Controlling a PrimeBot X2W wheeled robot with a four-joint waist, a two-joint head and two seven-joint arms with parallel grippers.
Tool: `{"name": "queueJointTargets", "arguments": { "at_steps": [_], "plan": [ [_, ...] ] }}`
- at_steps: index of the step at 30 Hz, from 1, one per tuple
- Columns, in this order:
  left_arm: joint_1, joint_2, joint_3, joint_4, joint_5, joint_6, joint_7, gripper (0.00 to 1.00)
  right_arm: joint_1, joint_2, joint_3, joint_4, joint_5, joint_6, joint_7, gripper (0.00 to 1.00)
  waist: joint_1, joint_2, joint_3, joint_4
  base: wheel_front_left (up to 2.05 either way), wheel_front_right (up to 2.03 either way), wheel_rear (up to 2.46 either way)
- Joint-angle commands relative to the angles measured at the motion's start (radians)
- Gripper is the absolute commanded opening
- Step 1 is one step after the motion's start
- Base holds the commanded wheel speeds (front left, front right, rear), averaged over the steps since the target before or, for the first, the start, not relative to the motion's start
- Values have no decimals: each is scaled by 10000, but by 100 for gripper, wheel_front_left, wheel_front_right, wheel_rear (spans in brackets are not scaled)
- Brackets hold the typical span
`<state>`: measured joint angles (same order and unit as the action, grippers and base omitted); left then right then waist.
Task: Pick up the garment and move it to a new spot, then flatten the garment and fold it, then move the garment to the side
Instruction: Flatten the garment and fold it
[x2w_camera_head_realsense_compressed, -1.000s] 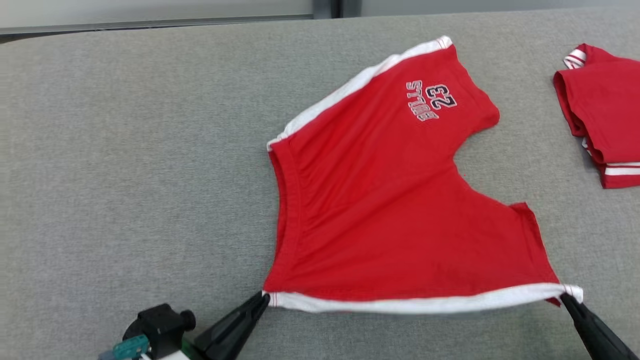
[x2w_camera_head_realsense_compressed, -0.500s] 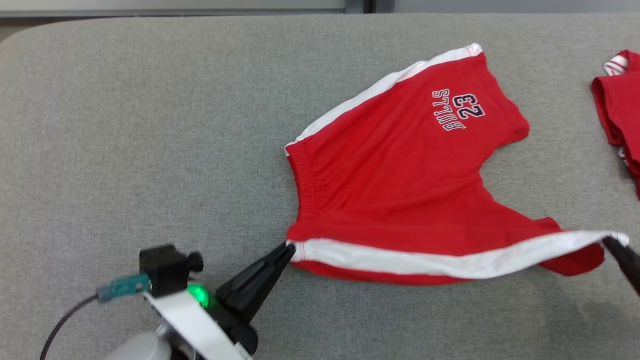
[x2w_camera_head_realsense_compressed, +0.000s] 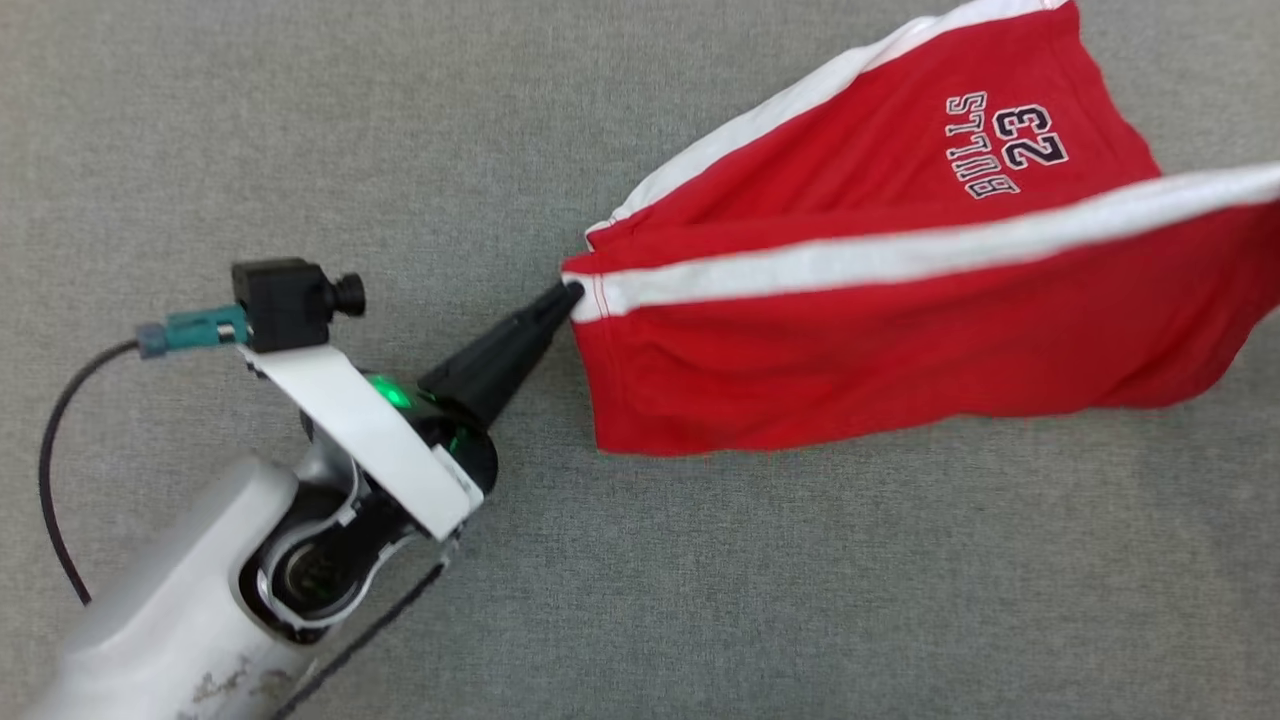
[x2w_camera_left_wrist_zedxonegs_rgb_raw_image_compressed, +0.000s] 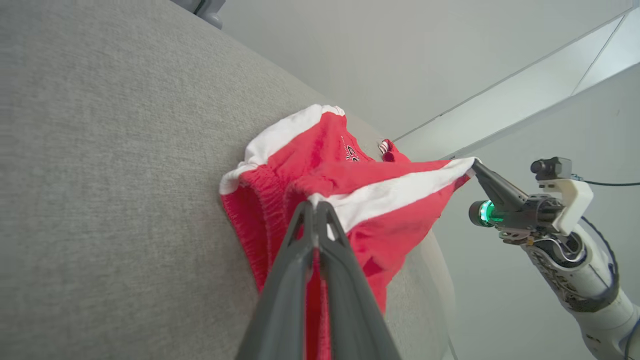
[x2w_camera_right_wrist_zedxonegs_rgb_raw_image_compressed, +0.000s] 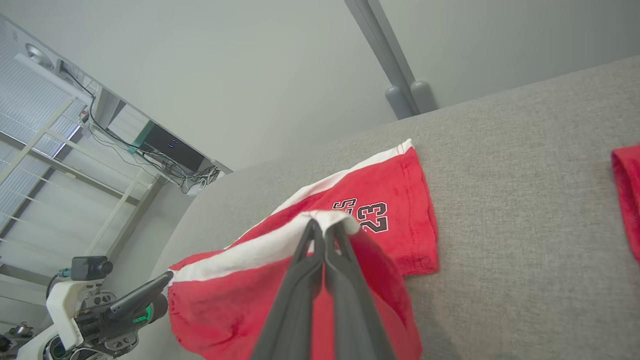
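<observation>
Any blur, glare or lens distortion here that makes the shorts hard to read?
Head view: even, soft light, no glare; shorts sharp, the 23 print readable. Left wrist view: the wide-angle lens bows the edge of the grey surface; left pincer close up and slightly soft. Right wrist view: right pincer likewise soft, print legible, bright blinds at upper left.

The garment (x2w_camera_head_realsense_compressed: 880, 340) is soft matt red cloth with white cloth bands. The surface (x2w_camera_head_realsense_compressed: 300, 120) carries coarse grey woven fabric. The left fingers (x2w_camera_head_realsense_compressed: 500, 350) are matt black plastic.
</observation>
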<state>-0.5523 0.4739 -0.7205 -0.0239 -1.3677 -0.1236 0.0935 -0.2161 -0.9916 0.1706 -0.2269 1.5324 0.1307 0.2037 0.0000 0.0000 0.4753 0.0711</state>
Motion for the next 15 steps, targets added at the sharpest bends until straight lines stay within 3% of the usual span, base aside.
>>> {"name": "queueJointTargets", "arguments": {
  "at_steps": [1, 15],
  "plan": [
    [-332, -36, 171, 161, -155, -60, 24, 0, -680, 63, 147, 275, 71, -2, 290, 0, 0, 0, 369, 27, 0, 0, 0],
    [-1812, -663, 406, 1435, -406, -75, -87, 0, -5742, 1206, 2070, 3311, -1258, -2, 2218, 0, 0, 0, 1203, 390, 0, 0, 0]
  ]
}}
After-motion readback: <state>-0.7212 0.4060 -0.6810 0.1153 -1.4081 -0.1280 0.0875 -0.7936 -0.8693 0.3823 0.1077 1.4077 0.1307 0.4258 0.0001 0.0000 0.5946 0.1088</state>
